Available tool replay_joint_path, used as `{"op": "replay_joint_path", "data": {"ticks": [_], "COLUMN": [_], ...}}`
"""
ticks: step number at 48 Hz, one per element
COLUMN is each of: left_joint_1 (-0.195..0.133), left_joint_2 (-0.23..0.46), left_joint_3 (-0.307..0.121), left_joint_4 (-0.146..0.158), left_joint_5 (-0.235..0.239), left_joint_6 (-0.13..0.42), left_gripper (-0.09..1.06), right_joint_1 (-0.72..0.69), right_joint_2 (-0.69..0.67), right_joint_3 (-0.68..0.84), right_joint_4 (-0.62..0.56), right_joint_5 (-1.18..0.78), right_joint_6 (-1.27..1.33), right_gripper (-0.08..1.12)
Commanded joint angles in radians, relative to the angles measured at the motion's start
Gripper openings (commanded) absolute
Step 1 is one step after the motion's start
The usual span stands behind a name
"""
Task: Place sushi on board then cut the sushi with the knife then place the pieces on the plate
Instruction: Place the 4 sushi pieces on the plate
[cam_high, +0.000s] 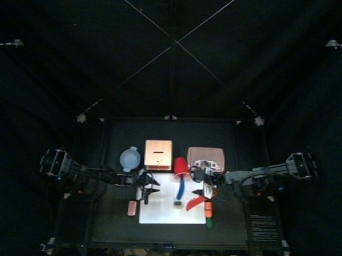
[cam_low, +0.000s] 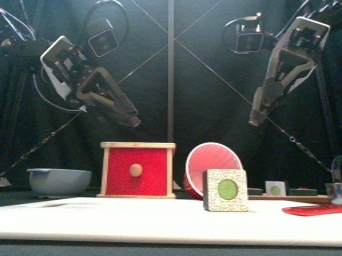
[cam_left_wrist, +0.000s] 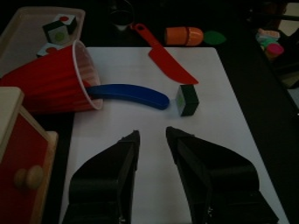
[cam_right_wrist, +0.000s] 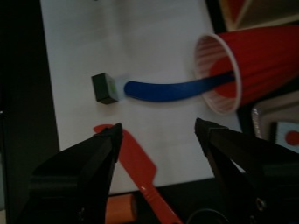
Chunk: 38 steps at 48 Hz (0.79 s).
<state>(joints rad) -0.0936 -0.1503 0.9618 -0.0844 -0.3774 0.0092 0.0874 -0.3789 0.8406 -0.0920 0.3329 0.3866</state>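
On the white board (cam_left_wrist: 140, 131) a red cup (cam_left_wrist: 52, 79) lies on its side, the blue knife (cam_left_wrist: 128, 94) sticking out of its mouth. The red knife (cam_left_wrist: 163, 59) lies flat on the board beyond it. One dark green sushi piece (cam_left_wrist: 188, 100) stands on the board near the blue knife's tip; the front view shows its pale face with a green centre (cam_low: 225, 190). Another piece (cam_left_wrist: 56, 33) sits on the pink tray (cam_left_wrist: 30, 26). My left gripper (cam_left_wrist: 152, 153) hangs open above the board. My right gripper (cam_right_wrist: 158, 140) is open too, above the sushi piece (cam_right_wrist: 105, 87) and red knife (cam_right_wrist: 140, 162).
The wooden box with its red drawer (cam_low: 136, 170) stands behind the board, and the blue-grey bowl (cam_low: 59, 180) is to its left. An orange toy food (cam_left_wrist: 184, 36) lies just off the board's end.
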Motion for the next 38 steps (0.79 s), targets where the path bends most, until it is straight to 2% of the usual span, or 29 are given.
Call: {"op": "replay_joint_path", "data": {"ticks": [1,21,38], "left_joint_1": [0.002,0.002,0.002], "left_joint_2": [-0.017,-0.017,-0.017], "left_joint_3": [-0.014,-0.012,-0.006], "left_joint_4": [0.000,0.000,-0.003], "left_joint_5": [-0.009,-0.009,-0.008], "left_joint_6": [0.000,-0.002,-0.002], "left_gripper": [0.72,0.72,0.72], "right_joint_1": [0.040,0.126,0.163], "right_joint_2": [0.072,0.368,0.472], "right_joint_3": [-0.061,-0.250,-0.325], "right_joint_4": [-0.006,-0.057,-0.064], "right_joint_5": [-0.029,-0.035,-0.015], "right_joint_6": [-0.005,-0.017,-0.009], "right_gripper": [0.96,0.96,0.96]}}
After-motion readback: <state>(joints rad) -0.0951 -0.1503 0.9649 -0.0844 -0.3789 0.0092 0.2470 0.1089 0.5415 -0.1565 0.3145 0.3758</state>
